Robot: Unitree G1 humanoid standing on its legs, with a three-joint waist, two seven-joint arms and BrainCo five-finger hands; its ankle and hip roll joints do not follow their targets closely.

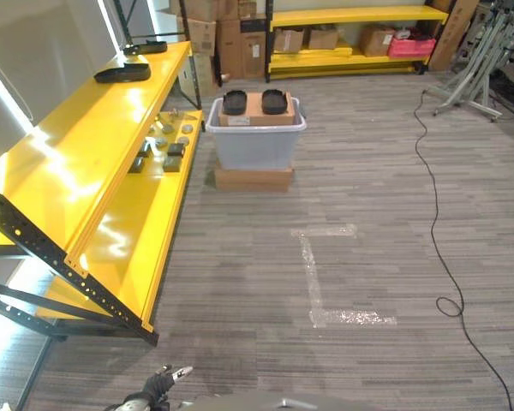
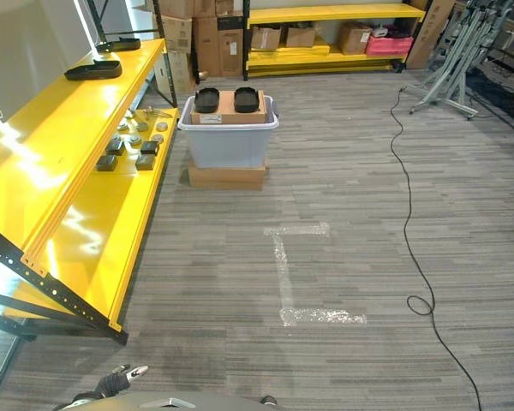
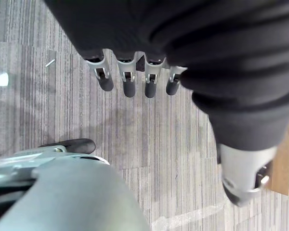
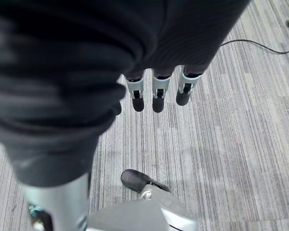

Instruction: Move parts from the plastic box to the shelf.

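shelf (image 1: pixel 86 163) left | plastic box (image 1: pixel 257 141) ahead | floor (image 1: pixel 343 257) between open

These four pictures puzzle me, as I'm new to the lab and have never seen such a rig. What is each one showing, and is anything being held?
A two-legged humanoid robot took them. The two wide pictures come from its head cameras, looking down at the room: a yellow shelf with small dark parts on its lower level, and a grey plastic box standing on a cardboard carton, with a flat carton and two black parts on top. The two close pictures come from wrist cameras, looking along each hand at the carpet. The left hand and right hand both hang with straight fingers and hold nothing.
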